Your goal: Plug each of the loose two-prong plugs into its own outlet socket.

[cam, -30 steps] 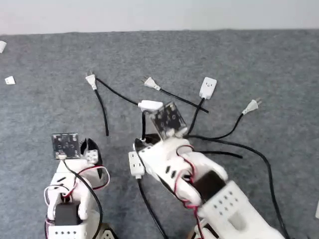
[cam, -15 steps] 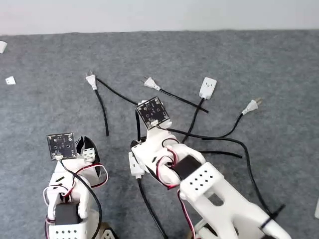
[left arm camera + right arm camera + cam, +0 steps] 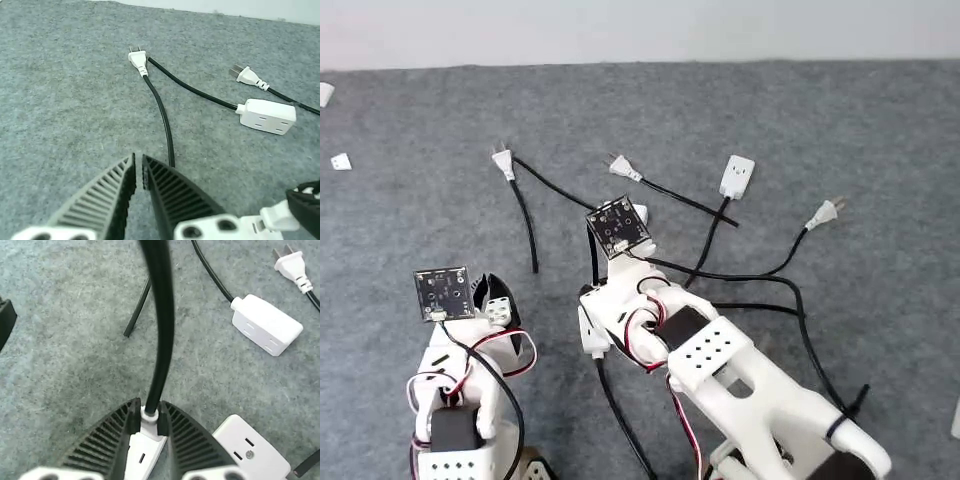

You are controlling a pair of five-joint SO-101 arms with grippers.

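Right gripper [image 3: 148,415] clamped on plug [image 3: 144,445], outlet [image 3: 250,450] just beside it. Arm [image 3: 720,370] lowered since earlier. Left gripper [image 3: 139,170] nearly closed, empty.

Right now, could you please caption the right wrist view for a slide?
Right gripper shut on a white cord end with its black cord, an outlet socket beside it on carpet.

Cords [image 3: 163,112] across centre; open carpet [image 3: 410,230] leftward.
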